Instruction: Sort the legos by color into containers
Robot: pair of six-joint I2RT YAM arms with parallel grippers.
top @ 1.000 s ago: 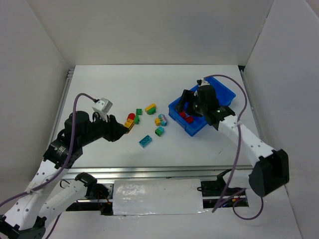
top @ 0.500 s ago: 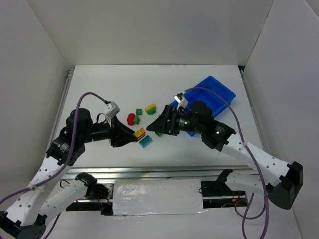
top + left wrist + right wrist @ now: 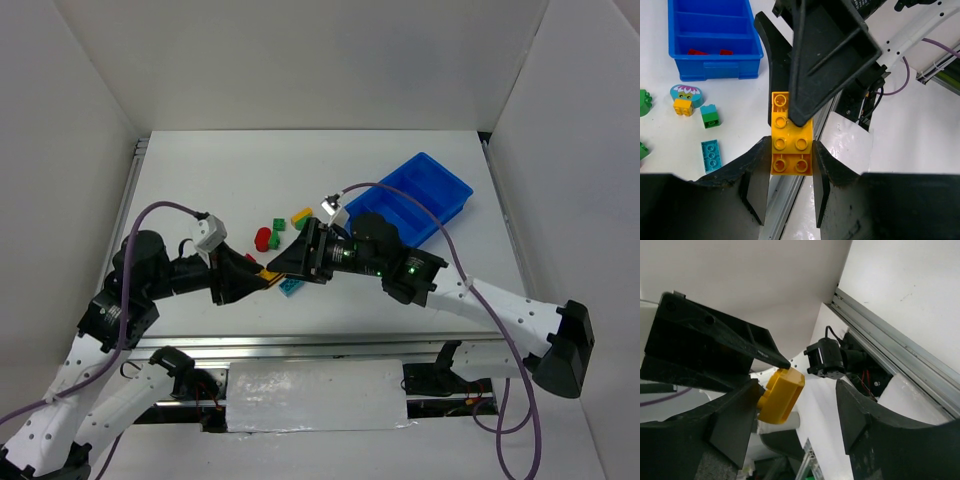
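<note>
My left gripper (image 3: pixel 790 146) is shut on a yellow lego (image 3: pixel 791 134), held off the table; in the top view this lego (image 3: pixel 268 276) sits at the left gripper (image 3: pixel 256 281) tip. My right gripper (image 3: pixel 796 387) stands open around the same yellow lego (image 3: pixel 781 396), which lies close to its left finger (image 3: pixel 732 427). From above, the right gripper (image 3: pixel 285 262) meets the left one tip to tip. The blue tray of containers (image 3: pixel 452 196) lies at the back right, and two red legos (image 3: pixel 690 51) lie in one compartment. Red (image 3: pixel 263 238), green (image 3: pixel 278 224) and teal (image 3: pixel 292 287) legos lie loose.
More loose legos lie left of the tray: a green and teal one (image 3: pixel 710 115), a small yellow one with a printed piece (image 3: pixel 684 98), and a yellow-green one (image 3: pixel 301 217). The table's metal front rail (image 3: pixel 320 345) runs just below both grippers.
The left gripper lifted the yellow lego from the pile and carried it toward the near edge. The right arm swung from the tray leftward to meet it, jaws narrowing around the lego.
</note>
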